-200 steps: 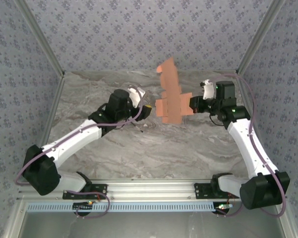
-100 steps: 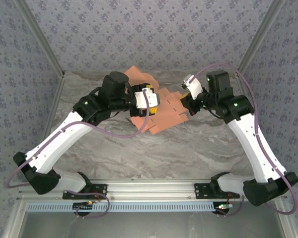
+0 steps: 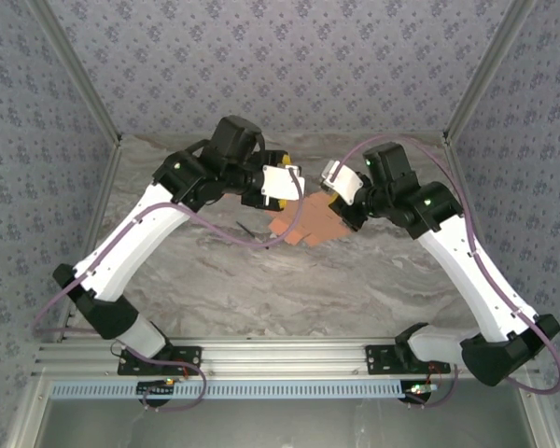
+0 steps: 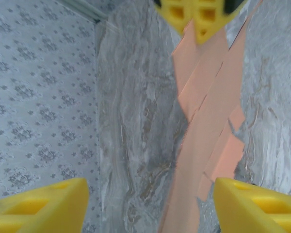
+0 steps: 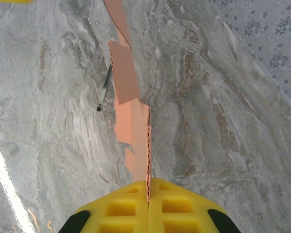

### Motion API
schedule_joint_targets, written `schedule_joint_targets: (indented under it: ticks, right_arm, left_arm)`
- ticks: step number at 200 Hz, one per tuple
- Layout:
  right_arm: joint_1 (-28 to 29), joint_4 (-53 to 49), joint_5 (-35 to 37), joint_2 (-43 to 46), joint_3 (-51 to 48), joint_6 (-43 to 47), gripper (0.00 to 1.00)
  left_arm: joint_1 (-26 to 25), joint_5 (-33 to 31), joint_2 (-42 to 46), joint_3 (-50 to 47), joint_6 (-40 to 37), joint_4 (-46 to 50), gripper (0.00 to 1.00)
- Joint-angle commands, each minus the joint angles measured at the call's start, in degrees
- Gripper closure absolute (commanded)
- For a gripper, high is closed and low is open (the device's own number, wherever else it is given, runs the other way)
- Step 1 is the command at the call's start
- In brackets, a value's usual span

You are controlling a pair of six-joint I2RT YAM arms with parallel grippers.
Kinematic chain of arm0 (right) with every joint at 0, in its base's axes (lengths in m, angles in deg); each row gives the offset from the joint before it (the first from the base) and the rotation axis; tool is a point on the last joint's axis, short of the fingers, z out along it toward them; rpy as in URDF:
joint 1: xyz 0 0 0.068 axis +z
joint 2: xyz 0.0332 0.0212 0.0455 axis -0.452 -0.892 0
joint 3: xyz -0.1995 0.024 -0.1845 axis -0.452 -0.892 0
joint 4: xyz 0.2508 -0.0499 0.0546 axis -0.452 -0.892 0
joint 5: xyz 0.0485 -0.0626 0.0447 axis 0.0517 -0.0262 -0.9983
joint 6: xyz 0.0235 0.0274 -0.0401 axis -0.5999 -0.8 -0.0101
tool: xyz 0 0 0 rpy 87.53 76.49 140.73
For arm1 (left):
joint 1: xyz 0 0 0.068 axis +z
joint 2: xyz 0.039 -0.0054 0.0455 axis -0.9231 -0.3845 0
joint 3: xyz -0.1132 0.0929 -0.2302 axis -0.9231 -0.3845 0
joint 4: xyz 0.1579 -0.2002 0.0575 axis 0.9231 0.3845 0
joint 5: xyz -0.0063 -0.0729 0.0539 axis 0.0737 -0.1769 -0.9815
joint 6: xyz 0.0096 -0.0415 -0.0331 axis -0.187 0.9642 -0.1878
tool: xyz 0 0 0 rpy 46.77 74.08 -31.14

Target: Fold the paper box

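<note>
Compared with a second ago, the left arm is raised higher over the far middle of the grey marbled worktop. The paper box, a salmon-orange die-cut sheet of thin cardboard with tabs and notched edges, is no longer standing tall and is lying lower and flatter between the two arms. The right gripper is pinching the sheet's right edge. In the right wrist view its yellow foam fingers are pressing flat together with the cardboard's corrugated edge sandwiched between them, so the right gripper is acting as the anchor, probably to keep the paper box steady while the other arm works a flap. The left gripper is hovering at the sheet's left end with its jaws spread wide. In the left wrist view the left gripper is straddling the paper box, which is running between the two yellow fingers nearer the right-hand one. I cannot tell whether either finger is touching it, nor whether the sheet is resting on the worktop. That straddling pose looks like preparation for closing on a panel. A thin dark stick is lying on the worktop just left of the sheet, apart from both grippers. No brand, label or readable writing is showing on anything.
</note>
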Motion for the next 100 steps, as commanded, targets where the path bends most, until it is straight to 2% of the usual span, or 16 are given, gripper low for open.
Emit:
schedule_joint_targets:
  ticks: [1, 27, 50, 75, 100]
  right_arm:
    - [1.05, -0.09, 3.98, 2.41, -0.62, 2.84, 1.0]
    - [1.15, 0.83, 5.16, 3.7, -1.58, 3.08, 1.0]
    - [1.68, 0.68, 6.59, 4.22, -1.59, 3.28, 1.0]
    - [2.68, 0.83, 9.1, 4.6, -1.57, 3.82, 1.0]
    - [3.29, 1.49, 11.56, 4.49, -1.59, 4.46, 1.0]
  left_arm:
    - [0.85, -1.05, -2.22, 4.25, -2.26, 7.09, 0.33]
    - [1.93, 1.34, -4.34, 6.68, -0.94, 11.13, 0.34]
    - [2.46, 0.96, -6.01, 7.69, -0.6, 12.57, 0.37]
    - [2.85, 1.25, -8.13, 10.07, -0.14, 14.03, 0.53]
    - [2.82, 2.22, -10.35, 12.58, 0.42, 15.56, 0.65]
